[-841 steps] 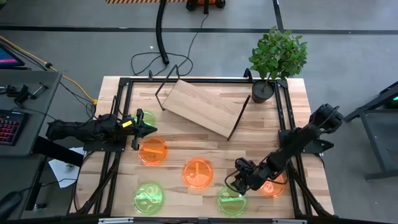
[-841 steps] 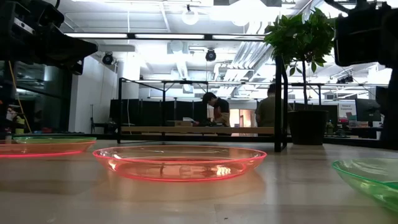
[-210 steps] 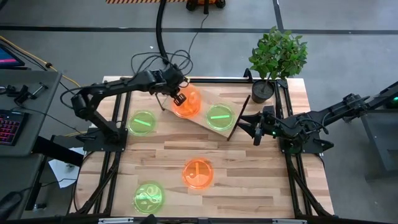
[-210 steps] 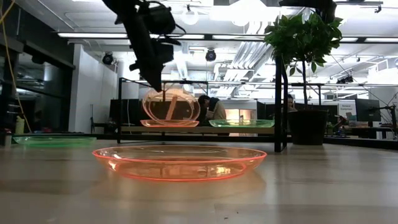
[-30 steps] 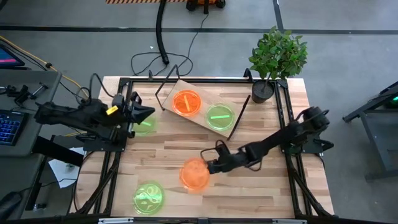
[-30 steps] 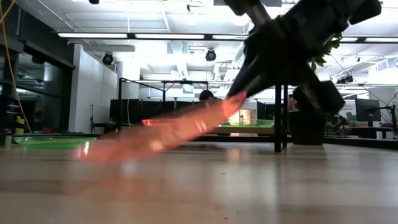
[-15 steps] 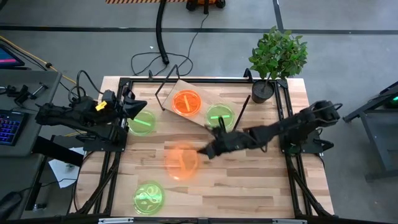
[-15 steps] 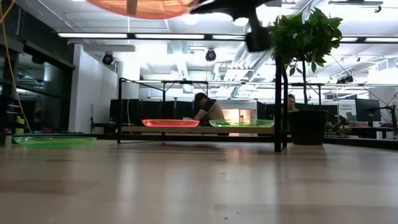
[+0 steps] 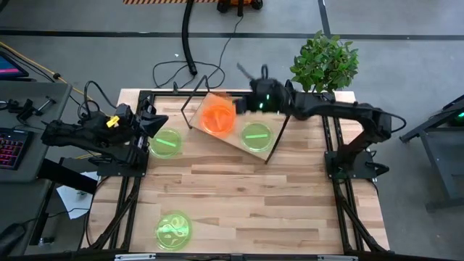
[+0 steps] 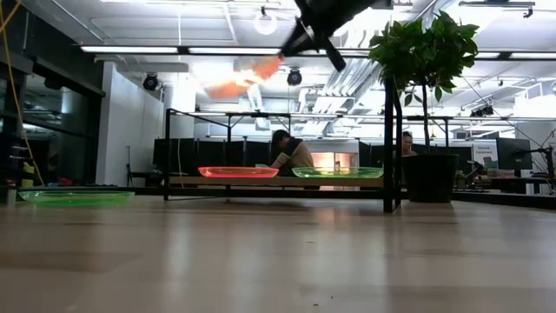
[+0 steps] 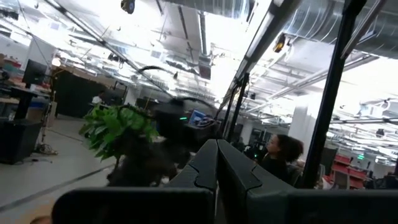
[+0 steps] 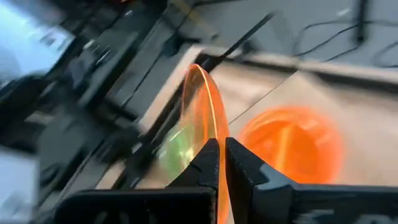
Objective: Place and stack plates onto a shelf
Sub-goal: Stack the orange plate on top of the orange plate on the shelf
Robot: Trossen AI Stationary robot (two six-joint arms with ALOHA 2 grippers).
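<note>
Above the shelf (image 9: 250, 141), the right gripper (image 9: 246, 105) is pinching an orange plate (image 12: 202, 118) by its rim, holding it tilted over the orange one (image 9: 216, 122) already lying there; the left gripper (image 9: 161, 122), pressed together and empty, is waiting beside the shelf's left end.

- A potted plant (image 9: 323, 67) with leafy green foliage stands in a dark pot at the far right corner of the wooden table (image 9: 246, 203).
- Black cables (image 9: 181, 69) lie looped on the grey floor beyond the table's far edge.
- A keyboard (image 9: 10, 148) with lit keys sits on a desk left of the table.
- In the low view, a person (image 10: 289, 153) is in the room behind.
</note>
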